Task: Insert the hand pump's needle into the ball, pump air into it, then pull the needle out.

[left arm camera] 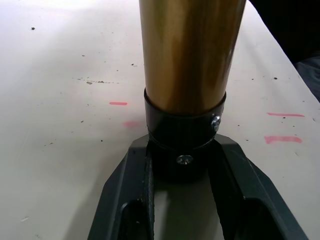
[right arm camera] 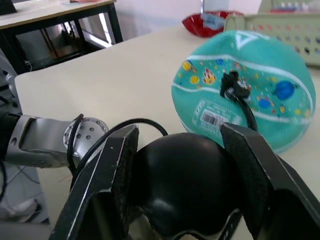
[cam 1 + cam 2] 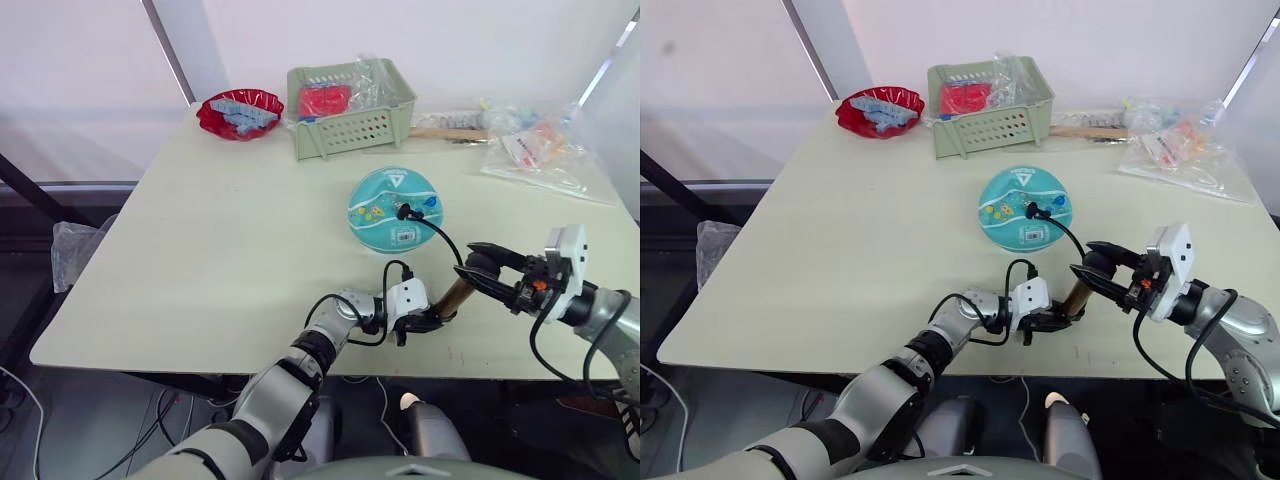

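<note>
Nearest the head camera, both pincers meet at the counter's [image 3: 200, 260] front edge, sharing the hand pump [image 3: 455, 293]. Its brass-gold barrel slants between them. The left pincer [image 3: 432, 320] clamps the barrel's lower black cap; the left wrist view shows that cap [image 1: 183, 145] wedged snugly between the two black fingers [image 1: 125, 200], with a small screw head on the collar and faint red marks on the counter behind, details the head views do not resolve. The right pincer [image 3: 478, 272] closes on the pump's black handle at the upper end; the right wrist view shows the rounded black handle [image 2: 182, 185] pressed between both fingers [image 2: 107, 175].

From the pump a thin black hose [image 3: 438, 233] arcs up to the ball [image 3: 392, 208], which sits on the counter just beyond the pincers. The hose's black fitting rests on the ball's upper surface; in the right wrist view the fitting [image 2: 233, 86] stands against the teal skin beside the cartoon prints, above the label patch. The needle itself cannot be made out.

Farther back stand a green basket [image 3: 350, 125] and a red dish [image 3: 240, 112]; clear plastic bags [image 3: 535, 145] lie at the right.
</note>
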Controlling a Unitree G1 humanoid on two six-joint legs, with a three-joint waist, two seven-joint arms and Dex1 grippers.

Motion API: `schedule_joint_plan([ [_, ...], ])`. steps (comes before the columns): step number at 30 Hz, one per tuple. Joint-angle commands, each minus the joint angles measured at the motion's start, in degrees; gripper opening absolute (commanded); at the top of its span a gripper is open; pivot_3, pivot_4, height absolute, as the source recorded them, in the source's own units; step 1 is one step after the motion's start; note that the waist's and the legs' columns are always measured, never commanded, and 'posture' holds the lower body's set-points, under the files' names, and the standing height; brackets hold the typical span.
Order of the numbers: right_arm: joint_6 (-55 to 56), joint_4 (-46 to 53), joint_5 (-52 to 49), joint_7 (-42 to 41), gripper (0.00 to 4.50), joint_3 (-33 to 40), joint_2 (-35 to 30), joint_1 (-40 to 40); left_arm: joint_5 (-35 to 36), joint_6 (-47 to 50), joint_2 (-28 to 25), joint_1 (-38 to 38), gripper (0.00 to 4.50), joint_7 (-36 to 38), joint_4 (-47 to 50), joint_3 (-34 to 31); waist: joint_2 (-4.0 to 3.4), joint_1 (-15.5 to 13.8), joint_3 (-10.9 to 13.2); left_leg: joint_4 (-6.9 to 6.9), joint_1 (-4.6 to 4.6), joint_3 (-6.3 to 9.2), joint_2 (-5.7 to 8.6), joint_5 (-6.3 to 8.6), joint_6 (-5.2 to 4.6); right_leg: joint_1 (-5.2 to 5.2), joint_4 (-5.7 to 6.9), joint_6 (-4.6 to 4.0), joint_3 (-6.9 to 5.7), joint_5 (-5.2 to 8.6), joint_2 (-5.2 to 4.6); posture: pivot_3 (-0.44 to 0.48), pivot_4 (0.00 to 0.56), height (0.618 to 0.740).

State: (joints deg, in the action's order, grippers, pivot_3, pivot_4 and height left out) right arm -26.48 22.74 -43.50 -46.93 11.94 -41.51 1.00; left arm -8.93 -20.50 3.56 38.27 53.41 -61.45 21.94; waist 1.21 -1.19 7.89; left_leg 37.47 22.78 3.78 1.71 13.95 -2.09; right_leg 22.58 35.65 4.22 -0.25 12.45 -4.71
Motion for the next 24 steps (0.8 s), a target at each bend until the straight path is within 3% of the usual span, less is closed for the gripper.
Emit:
schedule_joint_plan([
  [1,-4.82,3.48,-6.39,0.7,2.09,7.48,-3.94,-2.65,-2.29,1.95,-0.89,-2.01,1.1,0.53,-3.99,1.18,-0.22,-0.19,0.17,0.0,0.03,0.0,0.03,0.0,0.0,0.01,0.0,0.0,0.0,-0.01,-0.04,0.0,0.15,0.737],
  [8,-10.71,3.47,-12.54,1.47,2.09,15.65,-10.1,-5.8,-2.4,1.72,-0.9,-2.03,1.1,0.73,-4.22,1.21,-0.26,-0.9,0.45,-0.03,0.11,0.0,0.08,0.0,-0.01,0.07,-0.01,0.0,-0.04,-0.01,-0.08,0.0,0.15,0.737],
  [16,-19.23,-0.17,-26.95,3.97,2.09,26.47,-16.42,-11.78,-2.53,1.44,-0.86,-2.12,1.1,0.73,-4.33,1.32,-0.3,-1.01,0.7,-0.02,0.16,-0.03,0.09,0.0,-0.02,0.1,-0.01,-0.07,-0.03,-0.06,-0.11,0.0,0.15,0.737],
  [24,-23.75,-2.24,-30.05,4.06,2.09,27.77,-21.19,-15.25,-2.67,1.17,-0.87,-2.26,1.1,0.93,-4.4,1.48,-0.3,-1.01,0.77,-0.02,0.19,-0.04,0.07,0.01,-0.03,0.12,-0.02,-0.18,-0.03,-0.08,-0.11,0.0,0.15,0.737],
])
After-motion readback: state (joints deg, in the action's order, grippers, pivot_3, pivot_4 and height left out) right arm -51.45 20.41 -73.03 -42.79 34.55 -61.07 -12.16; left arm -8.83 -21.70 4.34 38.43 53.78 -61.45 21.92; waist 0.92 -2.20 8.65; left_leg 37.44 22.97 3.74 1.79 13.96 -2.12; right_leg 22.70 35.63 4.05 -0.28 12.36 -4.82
